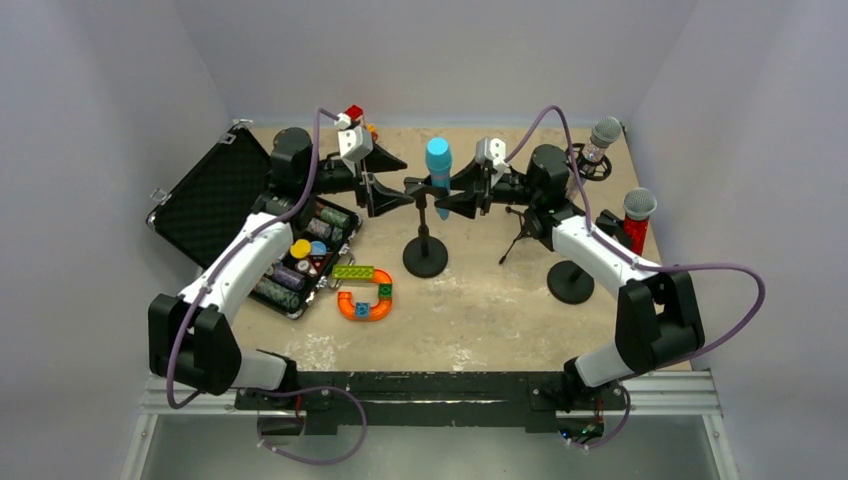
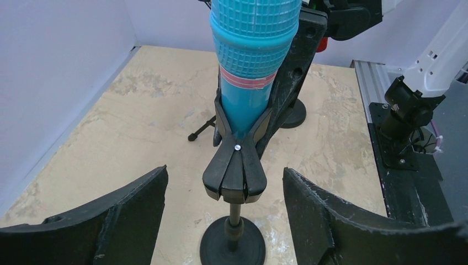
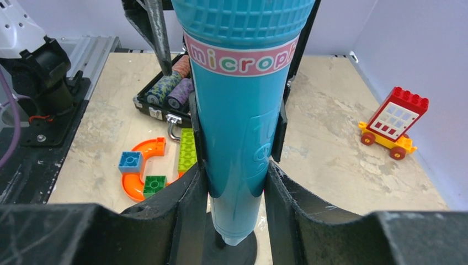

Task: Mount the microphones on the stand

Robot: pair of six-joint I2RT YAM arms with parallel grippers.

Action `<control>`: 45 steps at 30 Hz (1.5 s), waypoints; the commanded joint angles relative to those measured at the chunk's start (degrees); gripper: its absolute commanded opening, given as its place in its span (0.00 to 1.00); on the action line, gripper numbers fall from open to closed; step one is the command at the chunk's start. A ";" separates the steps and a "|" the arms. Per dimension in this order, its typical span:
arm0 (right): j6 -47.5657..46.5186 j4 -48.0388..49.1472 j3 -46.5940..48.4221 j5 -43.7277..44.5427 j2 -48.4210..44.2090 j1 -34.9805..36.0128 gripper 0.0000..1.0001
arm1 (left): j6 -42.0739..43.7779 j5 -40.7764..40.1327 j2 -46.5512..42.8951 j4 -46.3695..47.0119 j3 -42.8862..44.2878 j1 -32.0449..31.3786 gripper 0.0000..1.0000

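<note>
The light-blue microphone [image 1: 438,165] stands upright in the black clip of the middle stand [image 1: 425,256]. My right gripper [image 1: 457,201] is opening around its lower body; in the right wrist view the fingers [image 3: 287,204] are either side of the blue barrel [image 3: 237,138]. My left gripper [image 1: 385,193] is open, its fingers either side of the clip [image 2: 234,171] without touching it, the mic [image 2: 251,66] above. The red glitter microphone [image 1: 637,215] stands upright at the right near a round-base stand [image 1: 570,282]. The silver glitter microphone [image 1: 603,135] is upright at the back right.
An open black case [image 1: 215,195] with poker chips [image 1: 300,255] lies at the left. Duplo bricks on an orange curve [image 1: 365,300] lie in front of the middle stand. A small tripod [image 1: 518,236] stands under the right arm. A red toy [image 3: 393,118] sits at the back.
</note>
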 commanded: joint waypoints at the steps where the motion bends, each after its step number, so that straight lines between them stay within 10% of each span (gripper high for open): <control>1: -2.31 -0.53 -0.36 0.96 -2.88 0.51 0.45 | 2.54 -1.10 -3.18 0.52 -1.03 0.01 0.81; 12: -5.54 -5.19 -1.18 3.45 -6.89 0.42 0.84 | 6.09 -4.25 -7.82 -2.58 -3.91 0.01 0.85; 45: -21.85 -46.71 -0.89 17.84 -29.51 -2.08 0.97 | -0.20 -26.12 -44.92 -21.28 -26.73 -0.08 0.98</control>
